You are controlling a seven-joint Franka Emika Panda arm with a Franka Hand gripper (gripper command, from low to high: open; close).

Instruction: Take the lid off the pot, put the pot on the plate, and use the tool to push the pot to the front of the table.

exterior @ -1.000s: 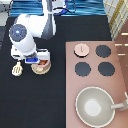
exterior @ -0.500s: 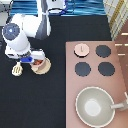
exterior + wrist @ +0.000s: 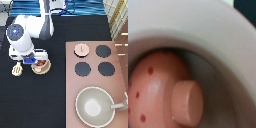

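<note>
Claw point(image 3: 33, 60): low over the exterior view's left side of the bench point(image 3: 40, 105), right at the pot point(image 3: 43, 63). Spread or pressed together: pressed together on something.

Wrist view: filled by the pot's inner wall point(image 3: 228, 45) and its reddish, dotted contents point(image 3: 153, 90), so the hand is just above the open pot.

Change over the last second: the arm's white body swung slightly toward the exterior view's left and back. Pot shifted slightly with it; plate point(image 3: 40, 72) and tool point(image 3: 17, 69) did not shift.

Pot: sits on the plate.

Tool: on the bench just beside the plate, on the exterior view's left.

Lid point(image 3: 81, 49): off, resting on the stove panel point(image 3: 95, 82), well apart from the pot.

Judgement: lid and plate steps look done. Pot not yet pushed to the front.
</note>
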